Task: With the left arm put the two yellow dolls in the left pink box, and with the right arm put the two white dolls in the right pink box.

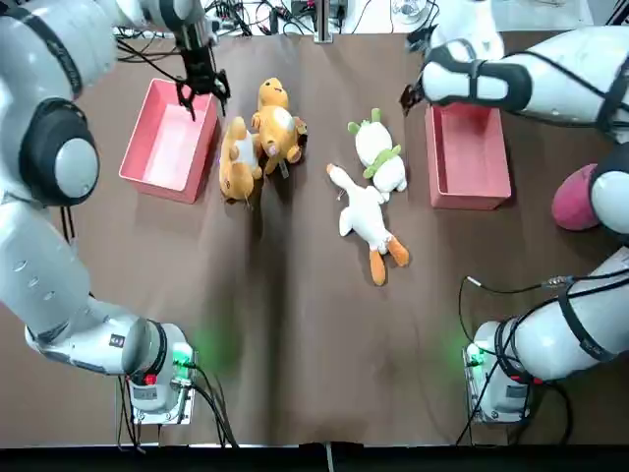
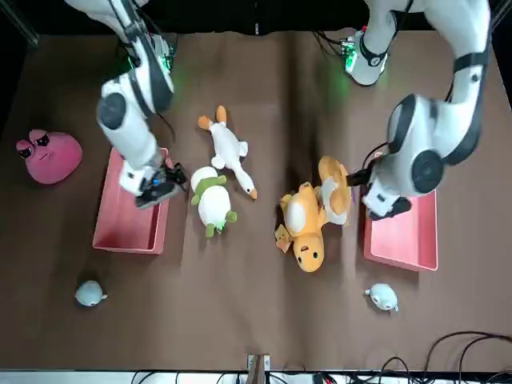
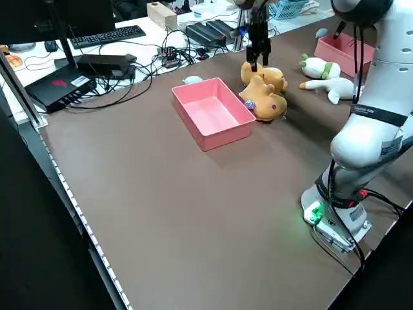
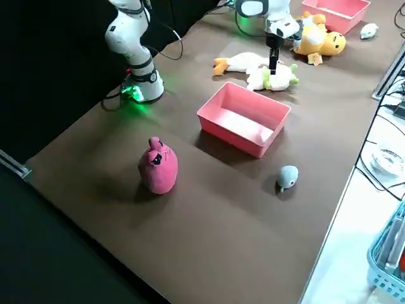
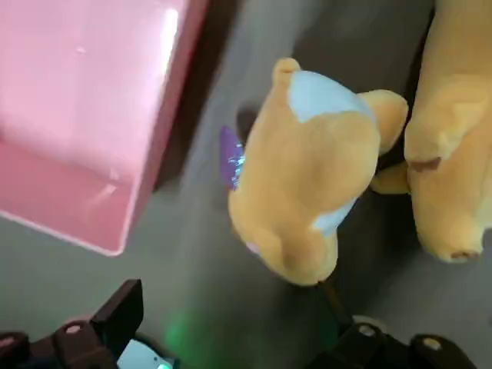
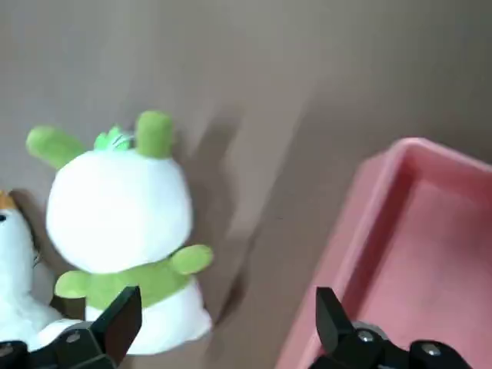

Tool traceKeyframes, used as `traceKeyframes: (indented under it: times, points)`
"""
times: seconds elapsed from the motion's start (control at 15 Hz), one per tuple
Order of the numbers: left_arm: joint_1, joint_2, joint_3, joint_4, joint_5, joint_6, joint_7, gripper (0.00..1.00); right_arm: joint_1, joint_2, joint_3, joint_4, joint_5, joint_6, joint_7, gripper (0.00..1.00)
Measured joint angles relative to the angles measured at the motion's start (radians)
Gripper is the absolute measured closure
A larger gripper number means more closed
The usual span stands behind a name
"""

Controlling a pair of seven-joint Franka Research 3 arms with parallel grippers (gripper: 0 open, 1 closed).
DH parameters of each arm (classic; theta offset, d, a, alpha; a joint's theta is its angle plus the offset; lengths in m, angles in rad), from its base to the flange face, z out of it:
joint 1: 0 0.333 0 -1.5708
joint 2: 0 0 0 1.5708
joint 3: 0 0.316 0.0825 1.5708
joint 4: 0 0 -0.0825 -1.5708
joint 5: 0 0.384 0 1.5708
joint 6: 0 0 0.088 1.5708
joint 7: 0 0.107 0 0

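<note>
Left hand and right hand wide, above brown tabletop, desk beyond

A pink, roundish plush toy with dark eye patches sits upright on the brown-topped desk. Two small pale-blue plush toys lie apart on the same surface, one in the front view's left half, the other in its right half. Beyond, a black keyboard lies near a monitor, a black box and tangled cables; a light-blue basket holds several items.
</note>
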Motion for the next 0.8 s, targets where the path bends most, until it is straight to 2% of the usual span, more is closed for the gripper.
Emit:
traceKeyframes:
  times: [0.27,0.4,0.53,0.8]
  points:
    - [-0.036,0.104,0.000,0.007,-0.001,0.101,-0.049,0.01,0.111,0.096,0.001,0.000,0.000,0.088,-0.001,0.00]
    - [-0.049,0.129,-0.001,0.008,-0.001,0.153,-0.060,0.01,0.144,0.133,0.001,-0.001,0.000,0.112,-0.001,0.00]
    - [-0.051,0.160,0.000,0.009,-0.001,0.199,-0.064,0.01,0.154,0.164,0.000,-0.001,0.000,0.127,-0.001,0.00]
    - [-0.051,0.213,0.000,0.012,-0.001,0.224,-0.064,0.04,0.154,0.207,-0.003,-0.002,0.000,0.134,-0.007,0.00]
